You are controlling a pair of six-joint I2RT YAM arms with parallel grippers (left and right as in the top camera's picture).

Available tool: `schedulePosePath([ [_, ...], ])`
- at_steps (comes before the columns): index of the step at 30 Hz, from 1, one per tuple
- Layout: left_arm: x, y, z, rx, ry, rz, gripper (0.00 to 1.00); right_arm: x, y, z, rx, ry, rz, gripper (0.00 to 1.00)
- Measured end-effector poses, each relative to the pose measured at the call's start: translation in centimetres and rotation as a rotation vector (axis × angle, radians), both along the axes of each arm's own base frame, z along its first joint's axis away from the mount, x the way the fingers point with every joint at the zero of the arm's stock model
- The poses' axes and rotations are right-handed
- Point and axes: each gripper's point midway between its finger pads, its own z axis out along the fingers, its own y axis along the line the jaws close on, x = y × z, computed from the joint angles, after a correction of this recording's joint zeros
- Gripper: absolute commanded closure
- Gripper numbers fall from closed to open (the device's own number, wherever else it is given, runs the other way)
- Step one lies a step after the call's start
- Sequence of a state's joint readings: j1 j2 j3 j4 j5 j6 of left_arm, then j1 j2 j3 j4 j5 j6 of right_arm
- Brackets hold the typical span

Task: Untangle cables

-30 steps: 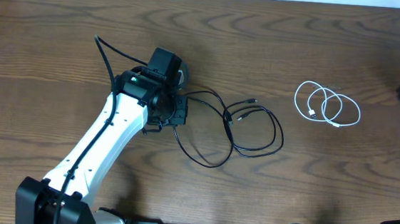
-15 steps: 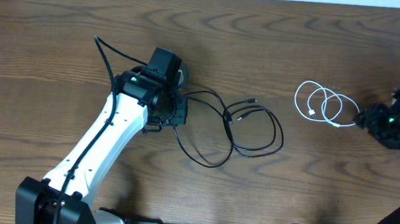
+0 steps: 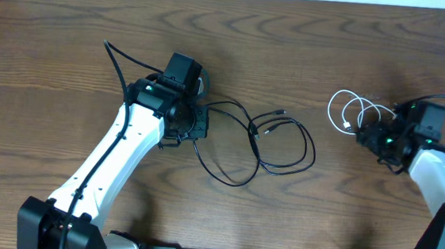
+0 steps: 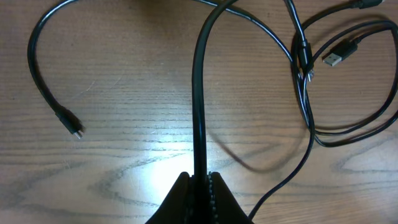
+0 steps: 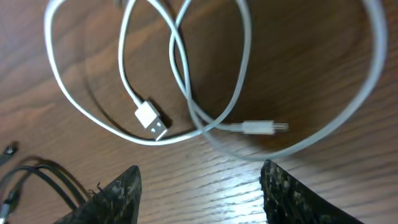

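Two black cables (image 3: 272, 148) lie tangled in loops at the table's middle; they also show in the left wrist view (image 4: 308, 81). My left gripper (image 3: 195, 124) is shut on one black cable (image 4: 200, 112) at the tangle's left end. A white cable (image 3: 349, 109) lies coiled at the right, with its plugs showing in the right wrist view (image 5: 180, 81). My right gripper (image 3: 372, 138) is open and empty, just right of and partly over the white coil (image 5: 199, 186).
The brown wooden table (image 3: 292, 42) spans the view. A loose black cable end with a small plug (image 4: 73, 124) lies left of my left gripper. The arm's own thicker black cable (image 3: 116, 60) rises at the upper left.
My right arm has come in from the right edge and moved left to the white coil. The left arm and black cables have not moved.
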State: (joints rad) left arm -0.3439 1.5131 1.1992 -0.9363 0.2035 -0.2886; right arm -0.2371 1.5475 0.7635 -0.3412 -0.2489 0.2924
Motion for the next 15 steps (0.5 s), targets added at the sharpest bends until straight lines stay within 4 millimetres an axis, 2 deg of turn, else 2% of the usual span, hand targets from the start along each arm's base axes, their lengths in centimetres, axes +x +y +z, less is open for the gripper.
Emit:
schedulePosePath([
  [4,0.0,0.0,0.0,0.0,0.001,0.0,0.92,-0.5,0.4,-1.2,-0.024,0.015,-0.04,0.43],
  [8,0.0,0.0,0.0,0.001,0.001,0.0,0.93,0.4,0.5,-1.1,-0.047,-0.034,-0.058,0.47],
  [11,0.0,0.0,0.0,0.001,0.001,0.0,0.93,1.2,0.5,-0.8,-0.064,-0.074,-0.066,0.63],
  [12,0.0,0.0,0.0,0.001,0.002,0.0,0.92,1.3,0.5,-0.7,-0.067,-0.077,-0.067,0.72],
  [15,0.0,0.0,0.0,0.001,0.001,0.0,0.93,1.3,-0.1,-0.7,-0.089,-0.077,-0.098,0.83],
])
